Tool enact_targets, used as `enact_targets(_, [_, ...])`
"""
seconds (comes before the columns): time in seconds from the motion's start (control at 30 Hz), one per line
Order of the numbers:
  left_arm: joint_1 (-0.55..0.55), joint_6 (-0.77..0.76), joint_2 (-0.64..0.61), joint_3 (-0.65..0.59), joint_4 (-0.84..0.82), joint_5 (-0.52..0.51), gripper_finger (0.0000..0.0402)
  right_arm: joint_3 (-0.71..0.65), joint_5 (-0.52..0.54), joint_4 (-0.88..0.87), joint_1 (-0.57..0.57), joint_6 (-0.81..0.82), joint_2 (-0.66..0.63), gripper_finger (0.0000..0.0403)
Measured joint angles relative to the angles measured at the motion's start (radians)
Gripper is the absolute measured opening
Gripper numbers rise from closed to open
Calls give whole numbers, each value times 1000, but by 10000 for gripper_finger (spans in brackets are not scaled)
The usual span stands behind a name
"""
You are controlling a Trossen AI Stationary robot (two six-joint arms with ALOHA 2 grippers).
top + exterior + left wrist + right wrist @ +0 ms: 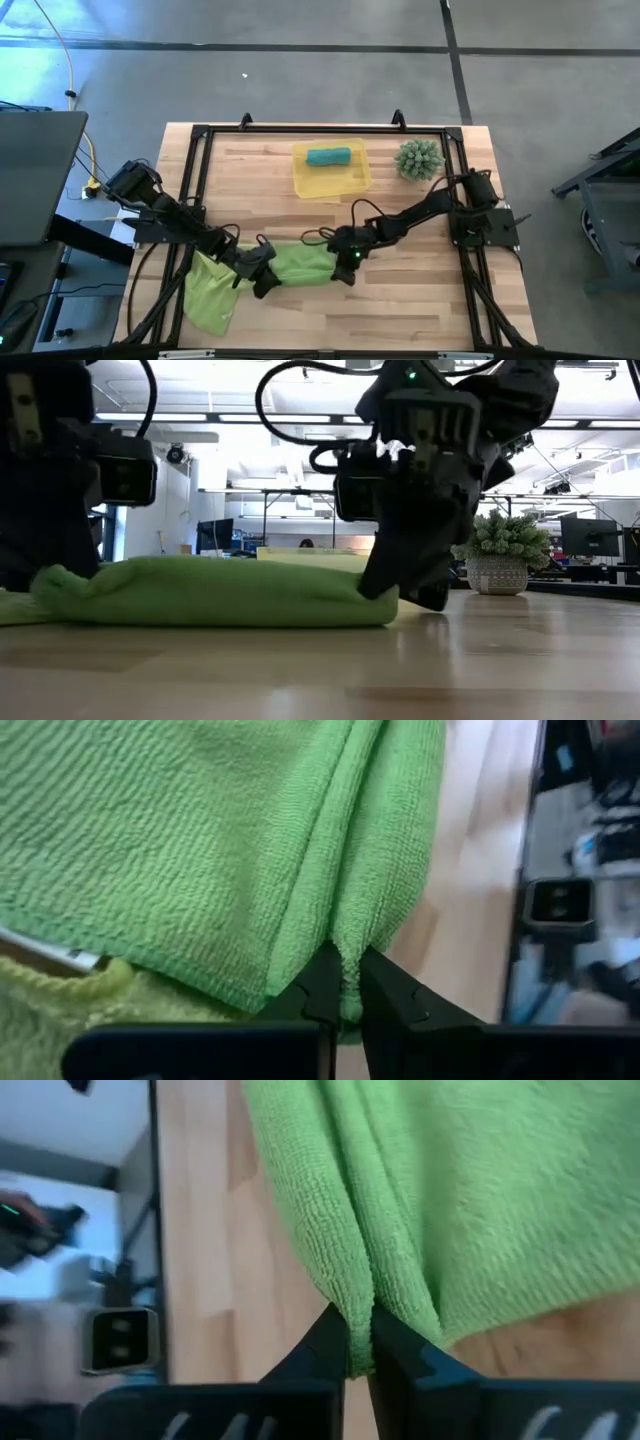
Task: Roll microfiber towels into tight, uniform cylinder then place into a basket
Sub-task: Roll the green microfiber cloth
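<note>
Nearest to us, along the front of the table, lies a lime-green towel half rolled into a loose sausage, and both pincers have it. Our left gripper is pinching a fold at the roll's left end, and our right gripper is pinching the folded edge at its right end. A second green towel lies flat on the table at the front left, beneath the first. We judge the cloth soft, light and floppy, grippy and not slick, so it will sag between holds; taking it at both ends of the roll looks the best hold. Farther back sits the yellow basket with a teal towel already rolled inside, and beside it a spiky plant. We can read no writing or labels.
</note>
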Motion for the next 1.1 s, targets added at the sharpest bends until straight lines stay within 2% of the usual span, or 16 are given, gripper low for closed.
enact_targets(0.13, [17, -145, -1, 0, 4, 32, 14, 1, -79, 3, -18, 114, 0, 10])
enact_targets(0.27, [39, -227, -2, 1, 33, 108, 14, 2, -138, 5, -29, 155, -1, 11])
enact_targets(0.43, [61, -262, -2, 0, -11, 117, 15, 5, -54, -35, -38, 159, 15, 12])
enact_targets(0.57, [66, -322, -3, 4, -95, 114, 15, 7, -29, -26, -43, 146, 43, 12])
enact_targets(0.73, [66, -306, -2, 4, -121, 113, 15, 5, 14, -3, -42, -61, 40, 24])
enact_targets(0.97, [65, -300, -3, 3, -143, 119, 15, -5, 49, -52, -62, -355, -71, 120])
enact_targets(1.1, [65, -300, -3, 3, -143, 121, 15, -4, 52, -100, -83, -484, -154, 153])
